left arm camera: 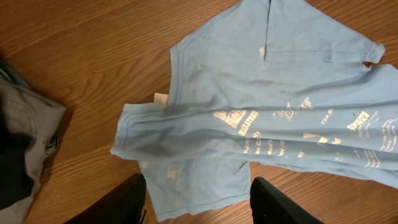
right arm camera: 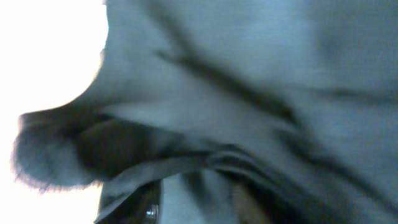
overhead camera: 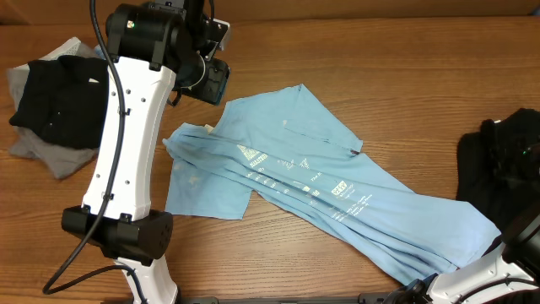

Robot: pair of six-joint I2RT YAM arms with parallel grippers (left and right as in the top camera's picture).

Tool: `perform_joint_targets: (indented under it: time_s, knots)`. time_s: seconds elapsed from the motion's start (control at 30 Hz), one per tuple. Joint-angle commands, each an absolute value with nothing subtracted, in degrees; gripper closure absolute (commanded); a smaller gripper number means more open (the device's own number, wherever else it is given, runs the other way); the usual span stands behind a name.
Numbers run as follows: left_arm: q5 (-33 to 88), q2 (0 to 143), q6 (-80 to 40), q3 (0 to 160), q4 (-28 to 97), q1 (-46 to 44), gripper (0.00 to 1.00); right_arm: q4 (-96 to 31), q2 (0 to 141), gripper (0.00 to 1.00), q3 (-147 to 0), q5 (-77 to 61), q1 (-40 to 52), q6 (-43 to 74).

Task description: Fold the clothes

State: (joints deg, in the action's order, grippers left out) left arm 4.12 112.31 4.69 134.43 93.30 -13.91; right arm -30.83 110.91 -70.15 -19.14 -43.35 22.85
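One garment is in work and none looks finished. The light blue T-shirt (overhead camera: 312,181) lies stretched diagonally across the middle of the counter (overhead camera: 405,67), small white print up, bunched in long lengthwise creases, with one sleeve spread flat at its left end. I would call that straightening rather than folding, so you are early in the task. Your left claw (left arm camera: 199,186) hovers released above the sleeve end, its two dark fingers (left arm camera: 134,199) well apart with nothing between them. Your right claw (overhead camera: 424,285) is at the black garment by the right edge. Its wrist view is filled with blurred black cloth pressed close, so you cannot tell whether it is clenched on the fabric or has let go. The heap of black and grey clothes (overhead camera: 55,97) at the far left and the black garment (overhead camera: 502,165) at the right edge are both crumpled, so after the T-shirt's sleeves and body are folded, those remain.
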Motion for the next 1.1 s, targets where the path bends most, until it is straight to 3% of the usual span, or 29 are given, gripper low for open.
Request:
perform_joint_targets:
  time_s: [0.0, 0.2, 0.4, 0.53, 0.7, 0.8, 1.07]
  knots:
    - [4.2, 113.0, 5.4, 134.1, 94.1, -14.3, 0.42, -31.2, 106.4, 0.49, -75.3, -31.8, -43.0, 17.9]
    - [1.4, 113.0, 5.4, 134.1, 96.0, -14.3, 0.37, -35.7, 99.9, 0.45, -77.9, -38.3, -36.8, 17.9]
    - [1.0, 113.0, 5.1, 134.1, 95.8, -14.3, 0.36, -43.7, 98.5, 0.45, -77.7, -37.0, -21.1, 15.9]
    - [1.1, 113.0, 5.1, 134.1, 95.8, -14.3, 0.36, -42.8, 98.8, 0.34, -77.2, -28.5, -7.9, 14.5]
    - [1.1, 113.0, 5.1, 134.1, 96.1, -14.3, 0.35, -38.7, 101.8, 0.23, -77.2, -3.9, 4.5, 13.5]
    - [1.1, 113.0, 5.2, 134.1, 96.4, -14.3, 0.35, -36.8, 105.2, 0.21, -77.2, 1.0, 6.2, 13.1]
    - [1.1, 113.0, 5.2, 134.1, 96.8, -14.3, 0.35, -38.1, 112.8, 0.24, -77.2, -8.5, 5.7, 6.3]
